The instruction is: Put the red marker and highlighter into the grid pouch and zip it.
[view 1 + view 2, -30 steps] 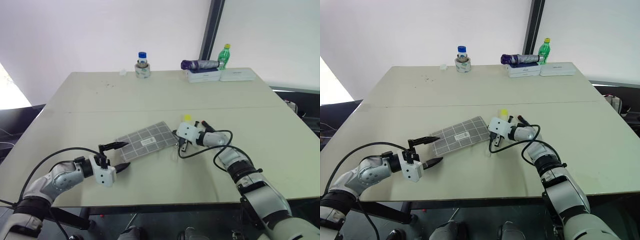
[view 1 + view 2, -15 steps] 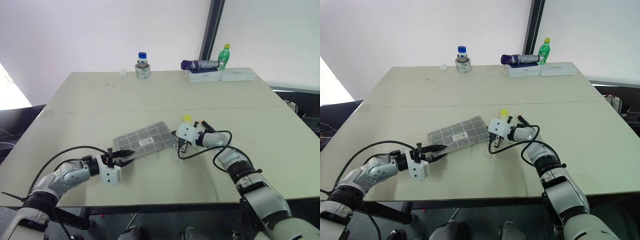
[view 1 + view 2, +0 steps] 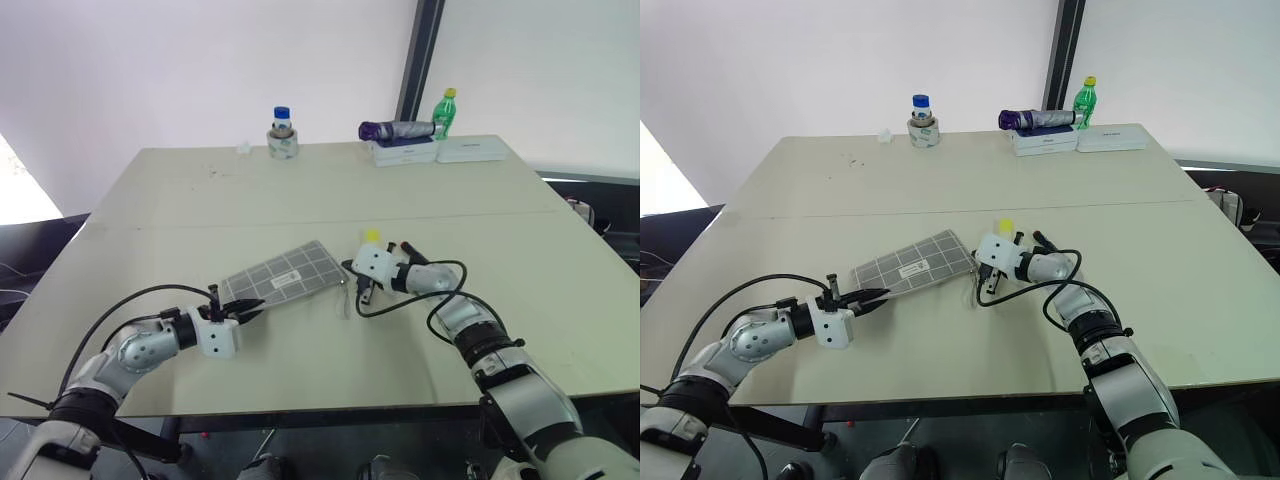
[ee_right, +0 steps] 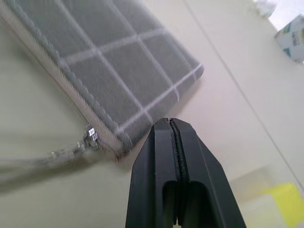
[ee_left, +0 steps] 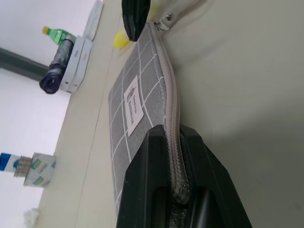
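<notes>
The grid pouch [image 3: 285, 278] lies slanted at the table's middle, its white label up. My left gripper [image 3: 245, 305] is shut on the pouch's near-left corner; in the left wrist view its fingers [image 5: 152, 156] clamp the zipper edge. At the pouch's right corner my right gripper [image 3: 364, 291] is shut with nothing in it, its tips just off the fabric. The zipper pull loop [image 4: 90, 135] lies beside it. The highlighter [image 3: 373, 236] shows its yellow cap just behind the right gripper. The red marker [image 3: 405, 246] pokes out beside it, mostly hidden by the wrist.
Along the table's far edge stand a tape roll with a blue-capped jar [image 3: 283, 135], a folded purple umbrella [image 3: 395, 129] on white boxes, and a green bottle [image 3: 446, 110]. A black cable loops beside my right forearm [image 3: 440, 300].
My left gripper, open beside the pouch a second ago, has closed on its near-left corner. The pouch has swung slightly. The right gripper has stayed put.
</notes>
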`<state>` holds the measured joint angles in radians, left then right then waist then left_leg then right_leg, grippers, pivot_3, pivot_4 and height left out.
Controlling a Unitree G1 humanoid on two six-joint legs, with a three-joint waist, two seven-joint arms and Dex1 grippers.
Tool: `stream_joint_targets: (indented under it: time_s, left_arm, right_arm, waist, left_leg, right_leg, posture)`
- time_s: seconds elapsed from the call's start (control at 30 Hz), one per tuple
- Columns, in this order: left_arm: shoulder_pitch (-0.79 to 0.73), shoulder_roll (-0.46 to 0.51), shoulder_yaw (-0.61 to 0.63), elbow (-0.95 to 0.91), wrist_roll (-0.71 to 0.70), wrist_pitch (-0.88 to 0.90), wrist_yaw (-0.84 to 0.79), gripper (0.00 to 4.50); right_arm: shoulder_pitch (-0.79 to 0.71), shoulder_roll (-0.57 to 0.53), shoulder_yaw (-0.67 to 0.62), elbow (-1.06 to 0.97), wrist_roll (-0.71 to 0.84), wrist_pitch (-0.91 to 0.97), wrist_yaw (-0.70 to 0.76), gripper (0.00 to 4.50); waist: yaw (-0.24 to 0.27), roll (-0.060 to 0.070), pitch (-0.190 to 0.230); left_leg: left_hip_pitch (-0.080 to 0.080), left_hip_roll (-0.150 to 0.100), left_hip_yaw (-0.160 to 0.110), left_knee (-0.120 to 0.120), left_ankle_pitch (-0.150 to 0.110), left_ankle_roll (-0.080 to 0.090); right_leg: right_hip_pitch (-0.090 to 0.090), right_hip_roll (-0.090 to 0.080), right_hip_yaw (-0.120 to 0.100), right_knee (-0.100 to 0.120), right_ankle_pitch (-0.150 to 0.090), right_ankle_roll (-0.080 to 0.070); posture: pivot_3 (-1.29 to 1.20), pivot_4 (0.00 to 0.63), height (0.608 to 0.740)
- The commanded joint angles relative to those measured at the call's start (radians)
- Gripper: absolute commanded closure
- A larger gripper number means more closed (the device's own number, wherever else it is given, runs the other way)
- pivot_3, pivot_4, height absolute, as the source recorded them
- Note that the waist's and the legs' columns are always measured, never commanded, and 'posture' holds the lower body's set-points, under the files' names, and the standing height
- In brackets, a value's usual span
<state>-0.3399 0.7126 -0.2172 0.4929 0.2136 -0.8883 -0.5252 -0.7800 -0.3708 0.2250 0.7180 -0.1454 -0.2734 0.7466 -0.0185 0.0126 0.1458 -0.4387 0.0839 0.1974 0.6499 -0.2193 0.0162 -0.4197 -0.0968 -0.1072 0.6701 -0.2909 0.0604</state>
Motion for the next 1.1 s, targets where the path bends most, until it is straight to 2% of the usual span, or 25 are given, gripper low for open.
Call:
stream_joint_targets:
  time_s: [0.03, 0.07, 0.13, 0.2, 0.3, 0.43, 0.5, 0.6, 0.77, 0.9, 0.93, 0.97, 1.1]
  left_arm:
    - [0.055, -0.023, 0.024, -0.099, -0.129, 0.103, -0.047, 4.5]
    - [0.066, -0.022, 0.033, -0.124, -0.145, 0.125, -0.055, 4.5]
    - [0.085, -0.021, 0.047, -0.161, -0.156, 0.158, -0.059, 4.5]
    - [0.106, -0.022, 0.062, -0.192, -0.169, 0.184, -0.058, 4.5]
    - [0.124, -0.027, 0.082, -0.221, -0.161, 0.203, -0.045, 4.5]
    - [0.147, -0.038, 0.101, -0.248, -0.149, 0.231, -0.026, 4.5]
    - [0.156, -0.044, 0.101, -0.253, -0.147, 0.237, -0.029, 4.5]
    - [0.169, -0.057, 0.103, -0.257, -0.148, 0.235, -0.028, 4.5]
    - [0.174, -0.069, 0.11, -0.26, -0.143, 0.227, -0.027, 4.5]
    - [0.178, -0.074, 0.118, -0.266, -0.142, 0.221, -0.018, 4.5]
    - [0.179, -0.075, 0.123, -0.268, -0.147, 0.222, -0.016, 4.5]
    - [0.18, -0.075, 0.127, -0.27, -0.152, 0.223, -0.015, 4.5]
    - [0.191, -0.079, 0.132, -0.275, -0.154, 0.228, -0.013, 4.5]
  right_arm:
    - [0.006, 0.009, -0.104, -0.142, 0.172, 0.157, 0.073, 3.95]
    - [0.014, 0.008, -0.126, -0.179, 0.208, 0.207, 0.08, 3.63]
    - [0.039, 0.007, -0.168, -0.272, 0.297, 0.33, 0.106, 2.68]
    - [0.091, -0.012, -0.178, -0.393, 0.348, 0.494, 0.122, 1.62]
    - [0.169, -0.045, -0.152, -0.526, 0.358, 0.641, 0.128, 0.02]
    - [0.258, -0.032, -0.146, -0.644, 0.367, 0.798, 0.063, 0.02]
    - [0.278, -0.031, -0.118, -0.676, 0.341, 0.812, 0.044, 0.02]
    - [0.284, 0.041, -0.118, -0.706, 0.352, 0.87, -0.048, 0.02]
    - [0.273, 0.104, -0.098, -0.64, 0.318, 0.872, -0.134, 0.02]
    - [0.259, 0.108, -0.074, -0.595, 0.309, 0.876, -0.126, 0.02]
    - [0.258, 0.1, -0.071, -0.586, 0.301, 0.869, -0.125, 0.54]
    - [0.257, 0.094, -0.069, -0.577, 0.295, 0.864, -0.125, 0.82]
    - [0.264, 0.076, -0.045, -0.58, 0.282, 0.841, -0.099, 2.86]
  waist:
    - [0.001, 0.0, 0.0]
    - [0.001, 0.0, 0.0]
    - [0.001, -0.001, 0.0]
    - [0.001, -0.001, 0.0]
    - [0.001, -0.001, 0.0]
    - [0.0, -0.001, 0.0]
    - [-0.001, -0.001, 0.001]
    - [-0.004, -0.001, 0.001]
    - [0.002, -0.001, 0.0]
    - [0.001, -0.002, 0.0]
    - [0.001, -0.002, 0.0]
    - [0.001, -0.002, 0.0]
    - [-0.001, -0.002, 0.0]
  left_leg:
    - [0.0, 0.0, -0.001, 0.0, 0.0, 0.0]
    - [-0.001, 0.0, -0.001, 0.0, 0.0, 0.0]
    - [-0.001, 0.0, -0.002, 0.0, 0.0, 0.0]
    - [-0.001, 0.0, -0.003, 0.0, 0.0, 0.0]
    - [-0.002, 0.0, -0.004, 0.0, -0.001, 0.001]
    - [-0.003, 0.0, -0.005, 0.0, -0.003, 0.005]
    - [-0.003, 0.0, -0.005, 0.0, -0.003, 0.005]
    - [-0.003, 0.0, -0.005, 0.0, -0.003, 0.005]
    - [-0.004, 0.0, -0.005, 0.0, -0.003, 0.005]
    - [-0.004, 0.0, -0.005, 0.0, -0.003, 0.005]
    - [-0.004, 0.0, -0.005, 0.0, -0.003, 0.005]
    - [-0.004, 0.0, -0.005, 0.0, -0.003, 0.005]
    - [-0.004, 0.0, -0.005, 0.0, -0.003, 0.005]
  right_leg:
    - [0.0, 0.0, 0.0, 0.0, 0.0, 0.0]
    - [0.0, 0.0, 0.0, 0.0, 0.0, 0.0]
    - [0.0, 0.0, 0.0, 0.0, 0.0, 0.0]
    - [0.0, 0.0, 0.0, 0.0, 0.0, 0.0]
    - [-0.001, 0.0, -0.001, -0.001, 0.0, 0.0]
    - [-0.002, 0.0, -0.001, -0.001, 0.0, 0.0]
    - [-0.003, 0.0, -0.001, 0.0, 0.0, 0.0]
    - [-0.003, 0.001, -0.001, 0.0, 0.0, 0.0]
    - [-0.003, 0.001, -0.001, 0.0, 0.0, 0.0]
    - [-0.003, 0.0, -0.001, -0.001, 0.0, 0.0]
    - [-0.003, 0.0, -0.001, -0.001, 0.0, 0.0]
    - [-0.003, 0.001, -0.001, 0.0, 0.0, 0.0]
    - [-0.003, 0.0, -0.001, -0.001, 0.0, 0.0]
  posture:
    - [0.0, 0.15, 0.74]
    - [0.0, 0.15, 0.74]
    - [0.0, 0.15, 0.74]
    - [0.0, 0.15, 0.74]
    - [0.0, 0.15, 0.74]
    - [0.0, 0.15, 0.74]
    - [0.0, 0.15, 0.74]
    - [0.0, 0.15, 0.74]
    - [0.0, 0.15, 0.74]
    - [0.0, 0.15, 0.74]
    - [0.0, 0.15, 0.74]
    - [0.0, 0.15, 0.74]
    - [0.0, 0.15, 0.74]
